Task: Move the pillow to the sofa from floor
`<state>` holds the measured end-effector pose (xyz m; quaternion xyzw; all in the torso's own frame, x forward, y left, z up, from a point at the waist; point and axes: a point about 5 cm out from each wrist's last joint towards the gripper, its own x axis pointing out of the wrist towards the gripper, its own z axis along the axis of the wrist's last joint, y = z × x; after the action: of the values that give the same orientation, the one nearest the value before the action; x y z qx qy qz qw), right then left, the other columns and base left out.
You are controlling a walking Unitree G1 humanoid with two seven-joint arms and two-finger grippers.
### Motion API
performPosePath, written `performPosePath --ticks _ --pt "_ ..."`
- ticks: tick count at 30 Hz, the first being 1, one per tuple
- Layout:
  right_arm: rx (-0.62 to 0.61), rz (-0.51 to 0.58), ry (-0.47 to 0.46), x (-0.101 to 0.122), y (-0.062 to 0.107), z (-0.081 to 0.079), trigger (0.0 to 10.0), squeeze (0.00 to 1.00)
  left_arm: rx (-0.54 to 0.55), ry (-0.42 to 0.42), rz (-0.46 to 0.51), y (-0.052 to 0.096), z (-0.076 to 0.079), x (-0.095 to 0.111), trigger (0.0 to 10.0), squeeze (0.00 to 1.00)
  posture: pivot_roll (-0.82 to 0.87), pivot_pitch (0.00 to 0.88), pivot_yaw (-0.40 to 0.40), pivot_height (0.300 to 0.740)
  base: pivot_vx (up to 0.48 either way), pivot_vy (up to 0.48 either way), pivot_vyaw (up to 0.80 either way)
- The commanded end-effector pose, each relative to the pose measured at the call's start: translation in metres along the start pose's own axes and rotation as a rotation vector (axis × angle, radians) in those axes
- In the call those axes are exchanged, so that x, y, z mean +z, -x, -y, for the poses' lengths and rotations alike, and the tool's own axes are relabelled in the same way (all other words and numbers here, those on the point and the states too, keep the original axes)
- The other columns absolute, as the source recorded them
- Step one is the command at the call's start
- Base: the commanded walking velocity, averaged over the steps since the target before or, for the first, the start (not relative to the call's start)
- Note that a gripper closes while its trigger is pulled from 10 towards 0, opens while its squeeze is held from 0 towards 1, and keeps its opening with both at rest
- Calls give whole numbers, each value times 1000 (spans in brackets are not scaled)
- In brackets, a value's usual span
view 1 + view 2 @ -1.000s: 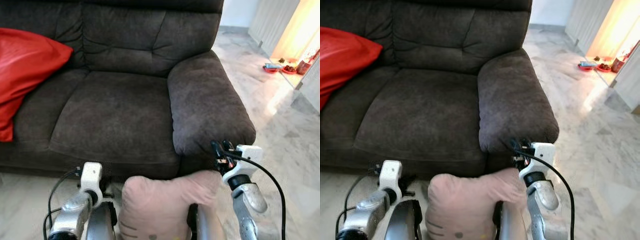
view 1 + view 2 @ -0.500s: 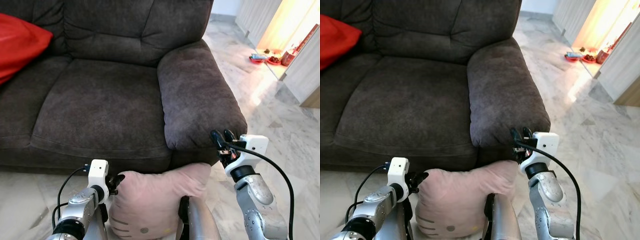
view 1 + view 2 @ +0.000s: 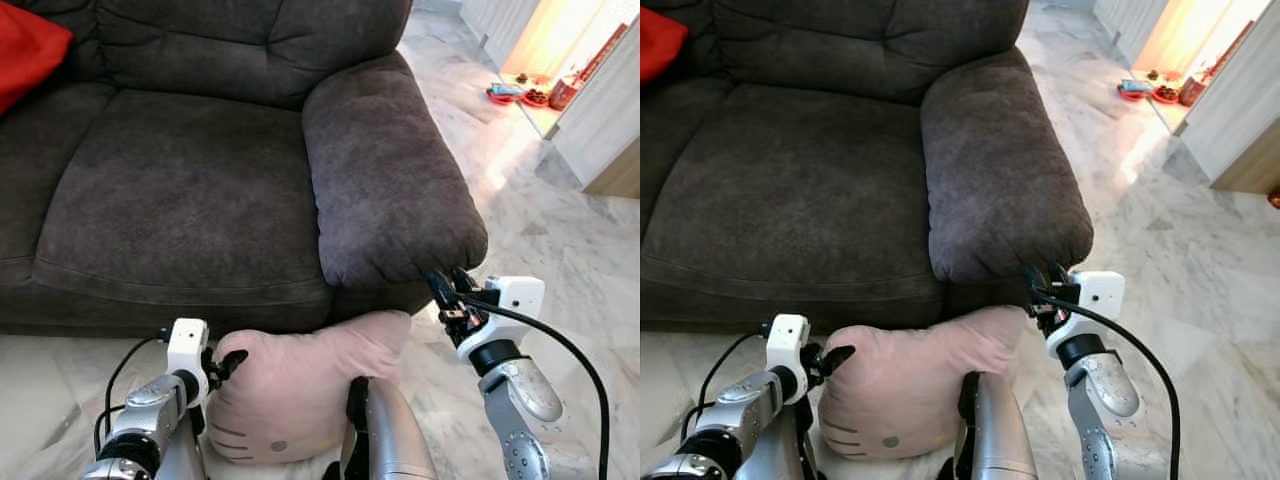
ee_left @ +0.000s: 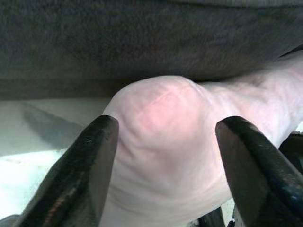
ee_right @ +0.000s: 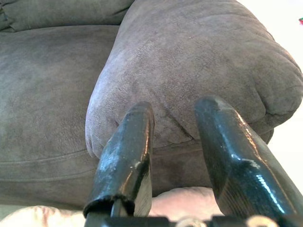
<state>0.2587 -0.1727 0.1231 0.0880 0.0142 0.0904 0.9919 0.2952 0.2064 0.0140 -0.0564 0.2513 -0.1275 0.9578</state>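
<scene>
Head views: one pink pillow (image 3: 300,395) lies on the marble floor (image 3: 560,250), against the front of the dark grey sofa (image 3: 190,180), below its armrest (image 3: 385,180). The pillow's lower edge is mostly in view. One red cushion (image 3: 30,45) shows at the sofa's far left, mostly out of frame. Two grippers: the left gripper (image 3: 228,362) sits at the pillow's left corner; the right gripper (image 3: 448,288) sits just under the armrest's front edge, above the pillow's right corner.

Left wrist view: the left gripper's two fingers (image 4: 85,170) are spread, straddling a rounded corner of the pillow; contact cannot be confirmed.

Right wrist view: the right gripper's fingers (image 5: 125,156) stand apart, empty, pointing at the armrest, with a strip of pillow below.
</scene>
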Motion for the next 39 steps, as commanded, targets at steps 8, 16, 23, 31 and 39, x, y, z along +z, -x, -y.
performPosePath --ticks 8,16,23,31,39 --pt "-24 -19 18 4 12 8 10000 0 -13 -13 -32 -3 -3 4 10000 1000 -104 190 -220 513 0 0 0" --pt "-24 -30 17 5 17 7 10000 0 25 7 -29 -3 -8 7 10000 580 -120 207 -229 513 0 0 0" --pt "-23 -48 22 6 24 8 10000 0 38 10 -31 -3 -11 7 10000 0 -133 225 -241 513 0 0 0" --pt "-20 -51 23 9 27 6 10000 0 -17 57 -33 -5 -2 2 10000 0 -150 239 -250 513 0 0 0" --pt "-23 -62 31 12 34 8 10000 0 1 5 -98 -6 4 -11 10000 0 -171 251 -260 513 0 0 0"
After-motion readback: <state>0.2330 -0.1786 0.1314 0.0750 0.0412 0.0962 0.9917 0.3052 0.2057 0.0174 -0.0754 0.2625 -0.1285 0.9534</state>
